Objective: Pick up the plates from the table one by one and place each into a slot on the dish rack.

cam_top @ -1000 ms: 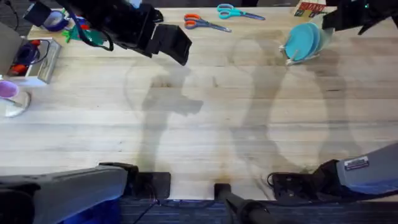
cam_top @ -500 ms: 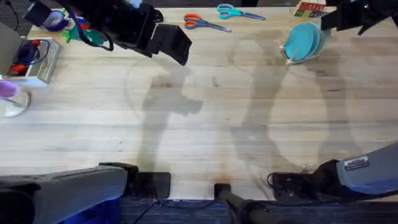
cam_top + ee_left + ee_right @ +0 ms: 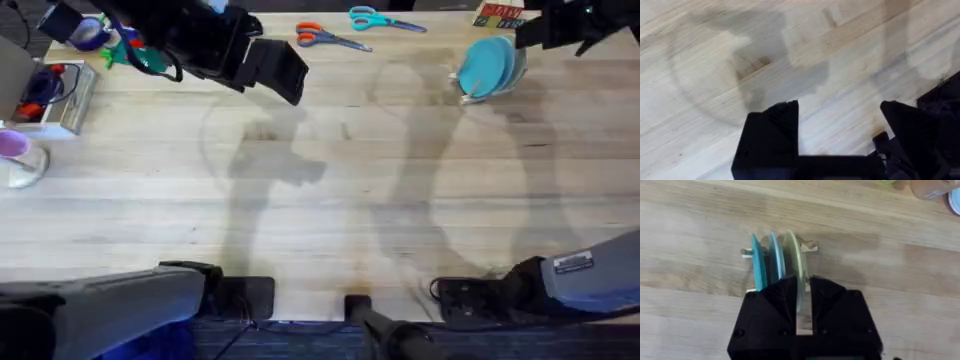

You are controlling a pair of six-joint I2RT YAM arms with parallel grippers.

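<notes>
Light wood-plank surface (image 3: 330,200), visible grain, broad soft shadows across middle. Far edge: orange-handled scissors (image 3: 328,38) beside teal-handled scissors (image 3: 384,18), red printed box (image 3: 498,14) at far right. Left edge: white tray (image 3: 55,98) holding red and dark items, clear cup with purple lid (image 3: 18,158) nearby.

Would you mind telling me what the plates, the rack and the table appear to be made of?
The plates look like plastic: thin, evenly coloured, matte pale yellow, light blue and teal. The rack seems to be pale unfinished wood, though little of it shows. The table is light wood planks with visible grain.
</notes>
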